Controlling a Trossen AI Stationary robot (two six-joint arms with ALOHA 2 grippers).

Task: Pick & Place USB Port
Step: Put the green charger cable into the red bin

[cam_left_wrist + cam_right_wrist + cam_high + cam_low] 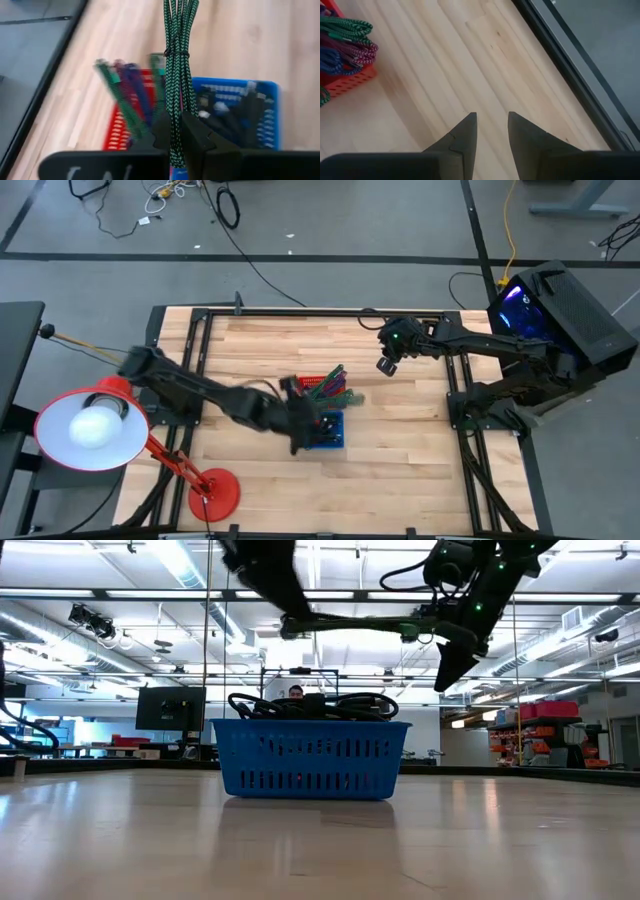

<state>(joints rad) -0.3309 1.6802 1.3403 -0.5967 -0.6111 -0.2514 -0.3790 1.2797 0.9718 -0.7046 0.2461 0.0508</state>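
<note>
My left gripper (303, 422) (175, 137) hovers at the left end of the blue basket (330, 432) (262, 107) and is shut on a green braided cable bundle (176, 45). The blue basket (310, 755) holds black cables and rests on the table. Just beyond it on the far side sits the red basket (318, 384) (116, 131), with several coloured braided cables (131, 90) sticking out. My right gripper (387, 366) (492, 125) is open, up in the air to the right of both baskets, over bare wood. My left gripper pinches the green cable bundle between its two fingers near one end (176, 120). The fingers lie along the bundle, which runs straight out past the fingertips, tied by a thin band (176, 53). The bundle appears lifted clear above the baskets.
A red desk lamp (90, 425) with its base (215, 495) stands at the table's near-left corner. A black frame rail (570, 65) edges the table. Bare wood (400, 450) lies to the right of the baskets. A person (296, 692) shows far behind the blue basket.
</note>
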